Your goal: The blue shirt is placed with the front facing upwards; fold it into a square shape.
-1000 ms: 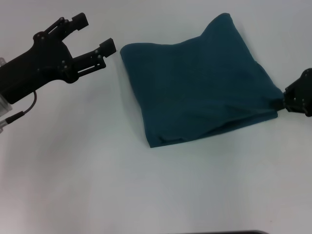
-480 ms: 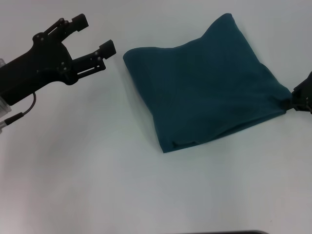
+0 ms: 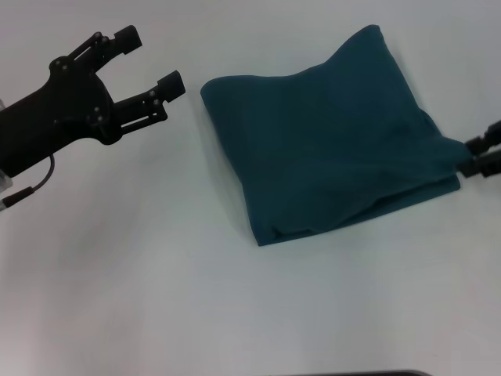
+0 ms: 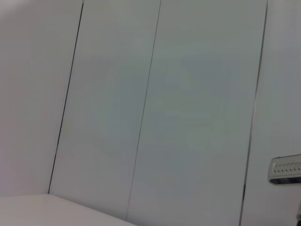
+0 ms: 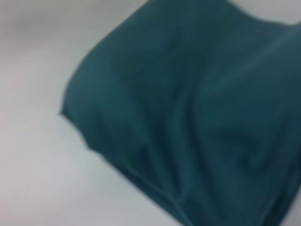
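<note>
Blue shirt (image 3: 333, 133) dragged rightward, soft folded square, right gripper (image 3: 479, 157) jaws letting go of corner, left gripper (image 3: 149, 56) jaws apart.

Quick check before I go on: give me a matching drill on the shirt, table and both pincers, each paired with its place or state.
1. shirt
2. left pincer
3. right pincer
4. table

a. open, left of the shirt, touching nothing
b. white, bare in front
c. folded, roughly square, teal-blue
d. at the shirt's right corner, at the picture's edge

Pairs: 1-c, 2-a, 3-d, 4-b
</note>
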Controlling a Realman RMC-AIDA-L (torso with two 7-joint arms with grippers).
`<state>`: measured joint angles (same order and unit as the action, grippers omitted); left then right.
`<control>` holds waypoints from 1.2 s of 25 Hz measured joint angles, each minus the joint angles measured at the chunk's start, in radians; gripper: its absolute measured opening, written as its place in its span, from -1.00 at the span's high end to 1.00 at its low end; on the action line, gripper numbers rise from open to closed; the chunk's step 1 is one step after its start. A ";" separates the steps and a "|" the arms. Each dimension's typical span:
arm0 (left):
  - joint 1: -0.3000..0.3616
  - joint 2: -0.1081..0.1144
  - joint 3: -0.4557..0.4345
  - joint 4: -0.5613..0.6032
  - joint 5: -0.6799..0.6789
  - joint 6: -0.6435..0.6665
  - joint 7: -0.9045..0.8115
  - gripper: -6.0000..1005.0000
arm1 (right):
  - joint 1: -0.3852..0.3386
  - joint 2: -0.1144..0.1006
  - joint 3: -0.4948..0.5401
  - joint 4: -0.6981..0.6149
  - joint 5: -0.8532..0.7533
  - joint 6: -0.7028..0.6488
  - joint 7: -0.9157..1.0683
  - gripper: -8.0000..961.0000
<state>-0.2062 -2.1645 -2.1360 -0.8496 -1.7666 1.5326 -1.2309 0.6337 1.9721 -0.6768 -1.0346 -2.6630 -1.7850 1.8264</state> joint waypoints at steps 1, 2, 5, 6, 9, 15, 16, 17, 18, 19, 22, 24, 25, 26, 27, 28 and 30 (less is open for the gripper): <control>0.000 0.000 -0.001 0.000 0.001 0.001 0.001 -0.89 | 0.000 -0.001 0.008 -0.004 0.000 0.016 0.001 0.58; 0.000 0.000 -0.001 0.000 0.003 0.002 0.001 -0.89 | 0.000 -0.002 0.014 -0.004 -0.001 0.033 0.003 0.50; -0.003 0.000 0.006 0.005 0.006 0.003 0.001 -0.89 | 0.003 -0.002 0.013 0.001 -0.010 0.058 0.005 0.24; -0.004 0.000 0.009 0.009 0.007 0.003 0.001 -0.89 | 0.004 0.000 0.015 0.002 -0.015 0.058 0.004 0.13; -0.005 -0.001 0.020 0.020 0.008 0.003 0.005 -0.89 | -0.004 0.005 0.065 0.000 0.050 0.045 -0.004 -0.18; 0.009 -0.004 0.009 0.025 0.001 0.034 0.016 -0.89 | -0.117 0.066 0.110 0.010 0.357 0.091 -0.155 -0.17; 0.015 -0.004 -0.006 0.025 0.000 0.048 0.016 -0.89 | -0.133 0.086 0.105 0.022 0.375 0.112 -0.195 -0.06; 0.017 -0.004 -0.012 0.024 0.000 0.055 0.016 -0.89 | -0.141 0.102 0.101 0.038 0.381 0.120 -0.225 0.05; 0.021 -0.005 -0.022 0.024 -0.001 0.065 0.016 -0.89 | -0.145 0.111 0.099 0.066 0.383 0.134 -0.258 0.16; 0.021 -0.005 -0.023 0.024 -0.001 0.069 0.017 -0.89 | -0.147 0.120 0.096 0.111 0.387 0.145 -0.296 0.25; 0.025 -0.005 -0.025 0.028 -0.002 0.073 0.023 -0.89 | -0.153 0.119 0.094 0.280 0.421 0.199 -0.414 0.53; 0.029 -0.005 -0.026 0.029 -0.002 0.077 0.029 -0.89 | -0.155 0.117 0.093 0.348 0.430 0.230 -0.478 0.65; 0.030 -0.005 -0.027 0.029 -0.002 0.079 0.030 -0.89 | -0.157 0.115 0.093 0.365 0.427 0.243 -0.496 0.68; 0.031 -0.004 -0.027 0.029 -0.002 0.080 0.030 -0.89 | -0.163 0.115 0.094 0.372 0.421 0.255 -0.513 0.71; 0.031 -0.004 -0.027 0.029 -0.003 0.081 0.030 -0.89 | -0.167 0.114 0.096 0.374 0.419 0.261 -0.523 0.74; 0.031 -0.003 -0.027 0.029 -0.003 0.082 0.031 -0.89 | -0.177 0.113 0.100 0.371 0.418 0.267 -0.533 0.77; 0.032 -0.003 -0.027 0.029 -0.003 0.083 0.035 -0.89 | -0.196 0.110 0.115 0.356 0.423 0.278 -0.549 0.83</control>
<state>-0.1747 -2.1678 -2.1634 -0.8201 -1.7695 1.6155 -1.1956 0.4380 2.0818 -0.5617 -0.6789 -2.2396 -1.5074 1.2770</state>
